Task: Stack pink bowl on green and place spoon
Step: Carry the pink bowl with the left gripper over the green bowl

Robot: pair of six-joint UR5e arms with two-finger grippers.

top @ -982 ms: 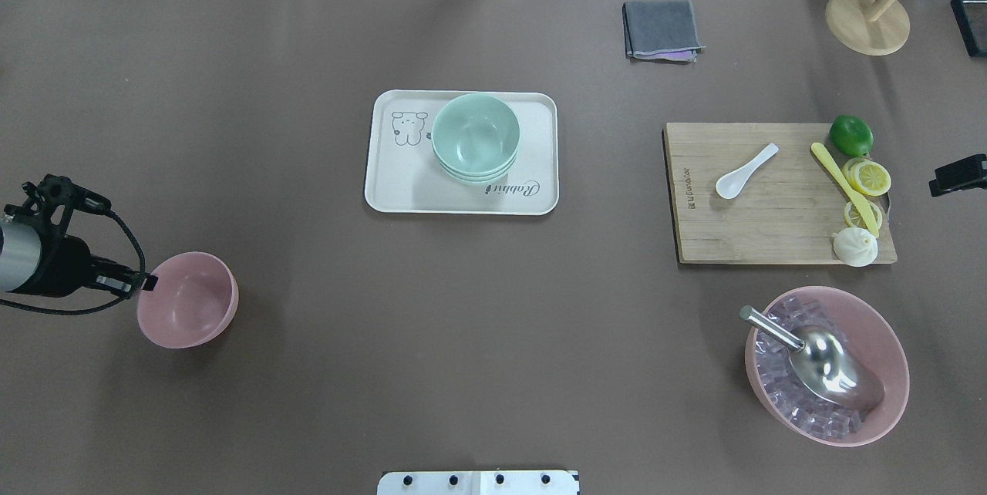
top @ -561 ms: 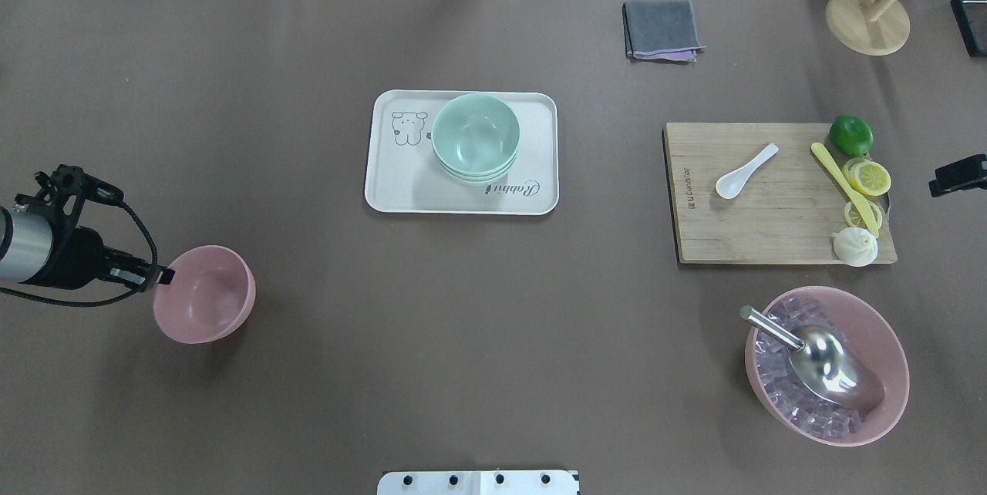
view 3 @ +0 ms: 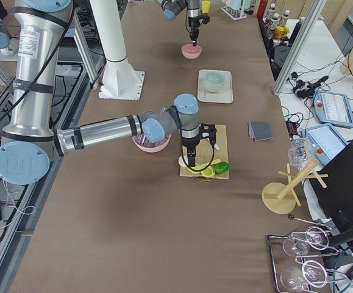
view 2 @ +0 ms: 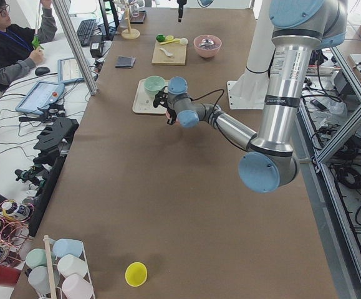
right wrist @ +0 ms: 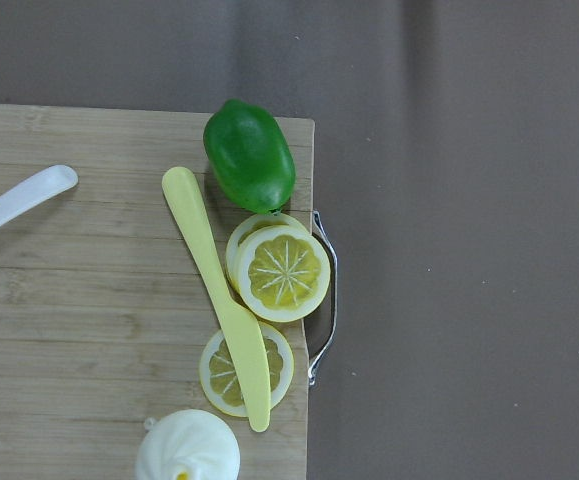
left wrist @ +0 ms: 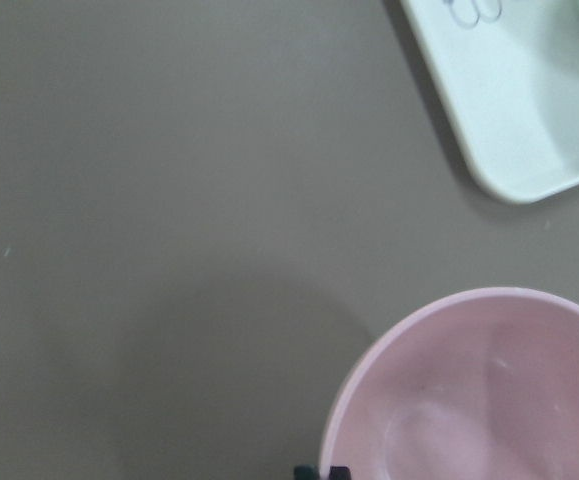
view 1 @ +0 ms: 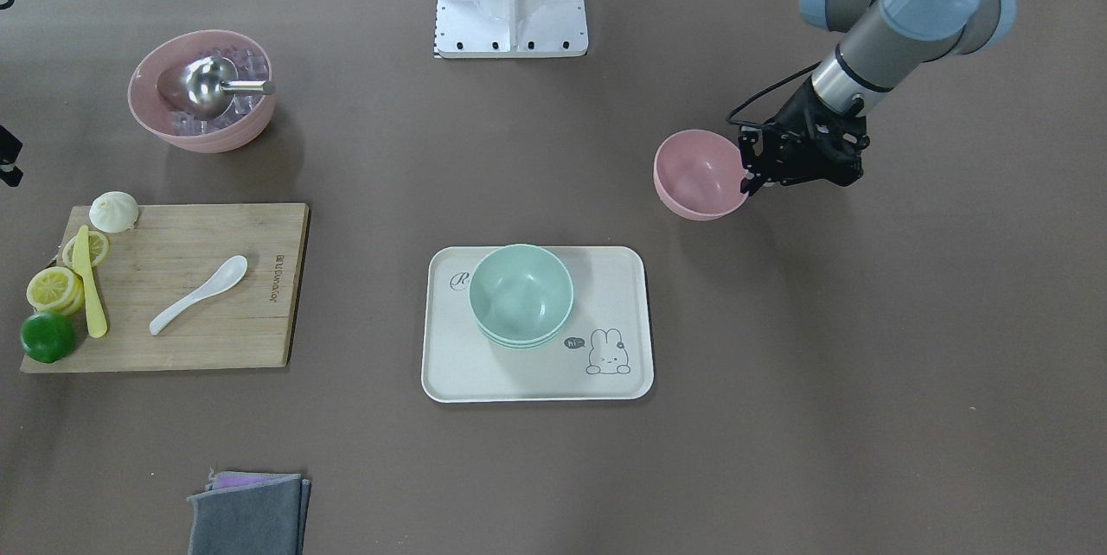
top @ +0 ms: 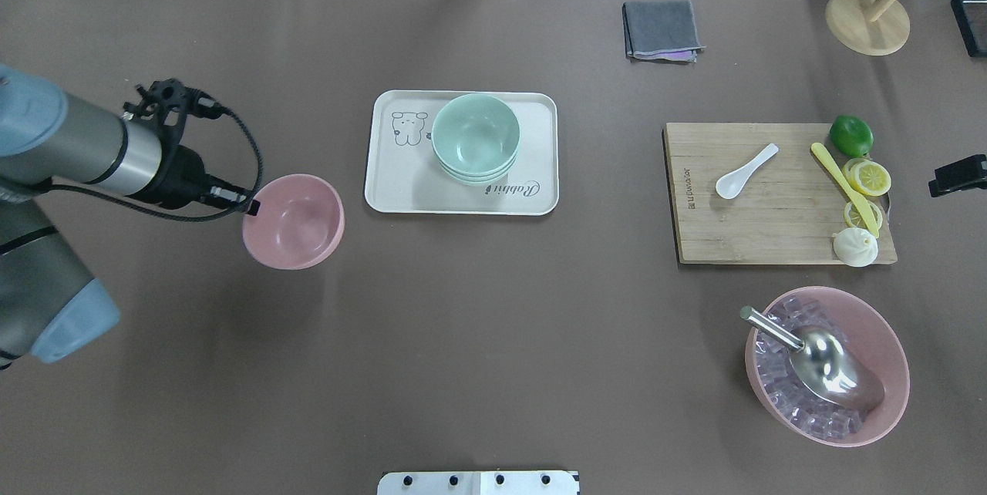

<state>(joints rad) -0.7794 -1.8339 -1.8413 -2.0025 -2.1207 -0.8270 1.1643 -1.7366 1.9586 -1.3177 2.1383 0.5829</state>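
Observation:
My left gripper (top: 250, 207) is shut on the near rim of the small pink bowl (top: 297, 221) and holds it above the table, left of the white tray (top: 401, 186). The bowl also shows in the front view (view 1: 696, 173) and the left wrist view (left wrist: 489, 400), with the tray corner (left wrist: 509, 130) ahead. Stacked green bowls (top: 474, 136) sit on the tray. The white spoon (top: 745, 171) lies on the wooden cutting board (top: 771, 225). My right gripper (top: 956, 175) hovers at the board's right end; I cannot tell if it is open or shut.
On the board's right end lie a lime (top: 850, 135), lemon slices (top: 867, 176), a yellow knife (top: 844, 186) and a bun (top: 854, 247). A large pink bowl (top: 887, 402) of ice with a metal scoop stands front right. A grey cloth (top: 661, 30) and a wooden stand (top: 867, 21) are at the back.
My left arm has carried the pink bowl from the table's left part to the right and away from me, close to the tray. Nothing else moved.

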